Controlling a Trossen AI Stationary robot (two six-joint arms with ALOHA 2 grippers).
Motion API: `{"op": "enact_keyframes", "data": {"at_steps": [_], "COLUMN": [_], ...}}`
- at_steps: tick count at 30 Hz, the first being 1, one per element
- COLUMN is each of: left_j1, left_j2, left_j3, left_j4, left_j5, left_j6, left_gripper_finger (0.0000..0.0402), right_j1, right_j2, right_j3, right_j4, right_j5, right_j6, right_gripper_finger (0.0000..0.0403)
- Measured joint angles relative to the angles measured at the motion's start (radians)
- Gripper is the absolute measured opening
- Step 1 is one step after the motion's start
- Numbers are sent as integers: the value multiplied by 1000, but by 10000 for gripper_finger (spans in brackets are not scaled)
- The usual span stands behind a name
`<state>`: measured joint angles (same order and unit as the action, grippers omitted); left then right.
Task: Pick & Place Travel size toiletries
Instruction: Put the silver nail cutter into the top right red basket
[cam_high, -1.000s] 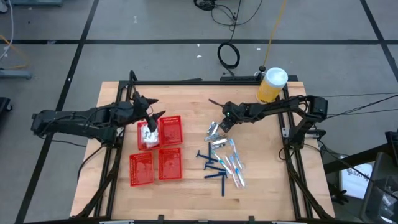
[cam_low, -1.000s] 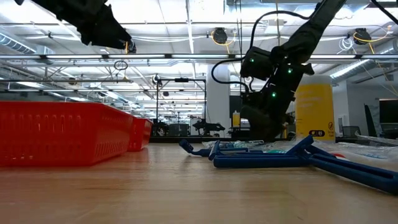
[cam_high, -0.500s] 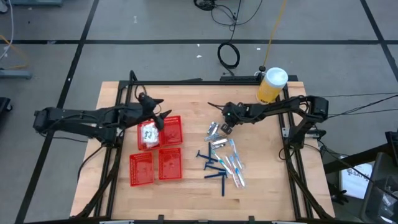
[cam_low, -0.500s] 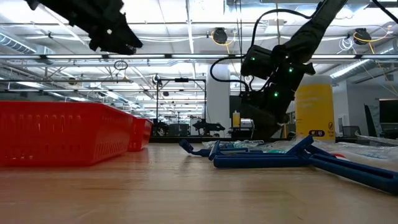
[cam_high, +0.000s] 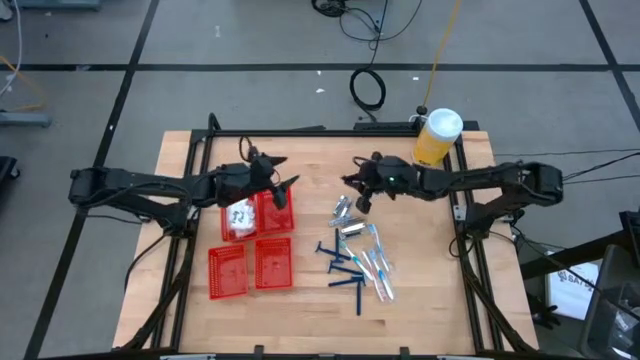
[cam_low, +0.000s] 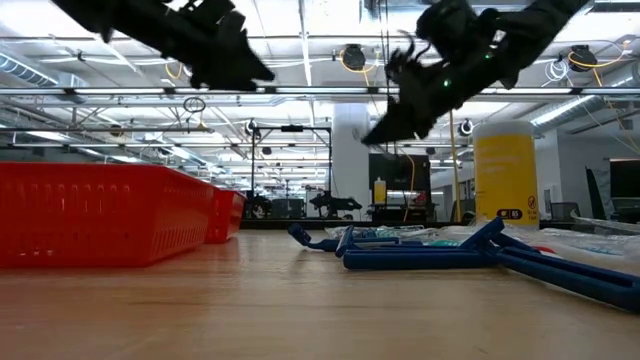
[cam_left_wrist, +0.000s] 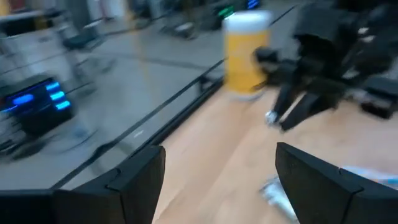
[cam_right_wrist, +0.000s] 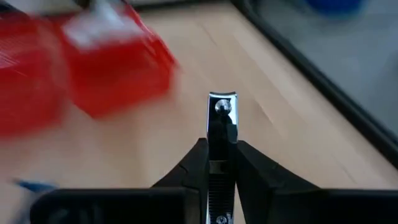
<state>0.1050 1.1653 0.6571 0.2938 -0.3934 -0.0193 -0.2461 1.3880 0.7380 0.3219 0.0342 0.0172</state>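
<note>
We cannot read any words here. Our right gripper (cam_right_wrist: 221, 163) pinches a shiny flat metal nail clipper (cam_right_wrist: 222, 112), up in the air above the wooden table (cam_high: 310, 160), near the yellow jar (cam_high: 436, 138). Our left gripper (cam_high: 278, 183) hangs wide open above the red mesh baskets (cam_high: 275, 213).

Left wrist view is motion-blurred: jar (cam_left_wrist: 247, 55) and the far arm are smeared. Right wrist view: baskets (cam_right_wrist: 81, 62) are red blur, and the metal piece (cam_right_wrist: 221, 134) in the right pincer (cam_right_wrist: 219, 163) runs off the edge. High view: basket contents (cam_high: 240, 216) too small to identify.
</note>
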Motion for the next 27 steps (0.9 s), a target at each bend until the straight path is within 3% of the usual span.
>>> {"op": "enact_keyframes", "data": {"at_steps": [6, 10, 15, 21, 27], "left_j1": [24, 25, 25, 25, 25], "left_j2": [144, 262, 402, 516, 553], "left_j3": [0, 1, 28, 136, 182], "left_j4": [290, 509, 727, 709, 695], "left_j5": [234, 378, 493, 525, 527], "left_j6": [15, 61, 53, 36, 23], "left_gripper_finger": [296, 296, 296, 296, 296], "right_j1": [46, 75, 99, 111, 116], "right_j2": [-3, 0, 0, -1, -2], "right_j3": [-129, -180, -190, -190, -190], "right_j4": [456, 619, 639, 647, 638], "right_j5": [-141, -143, -140, -140, -140], "right_j6": [-44, -60, -63, -64, -61], "right_gripper_finger": [44, 44, 44, 44, 44]}}
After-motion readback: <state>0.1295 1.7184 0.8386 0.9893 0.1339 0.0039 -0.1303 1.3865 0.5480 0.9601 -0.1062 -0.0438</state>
